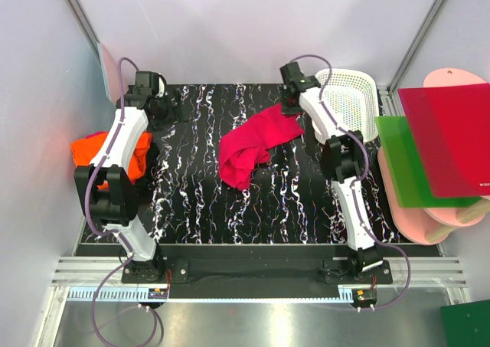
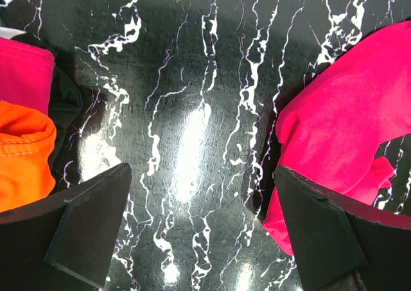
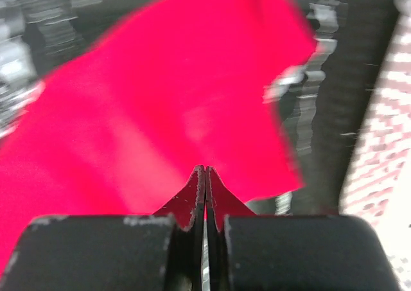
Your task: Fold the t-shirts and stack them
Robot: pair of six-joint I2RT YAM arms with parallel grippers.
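table [image 1: 306, 209]: we had a glossy black top, white veins running across it.
orange t-shirt [image 1: 84, 149]: sat bunched at the left edge.
red t-shirt [image 1: 245, 152]: crimson-pink, plain, lay crumpled mid-table.
red board [image 1: 448, 140]: off to the right; tiny white print on its edge was too small for us to read.
left gripper [image 2: 202, 194]: gaped wide, nothing in it, above bare table.
right gripper [image 3: 205, 170]: was shut on nothing, above the red t-shirt's far corner.
walls [image 1: 230, 25]: plain white.
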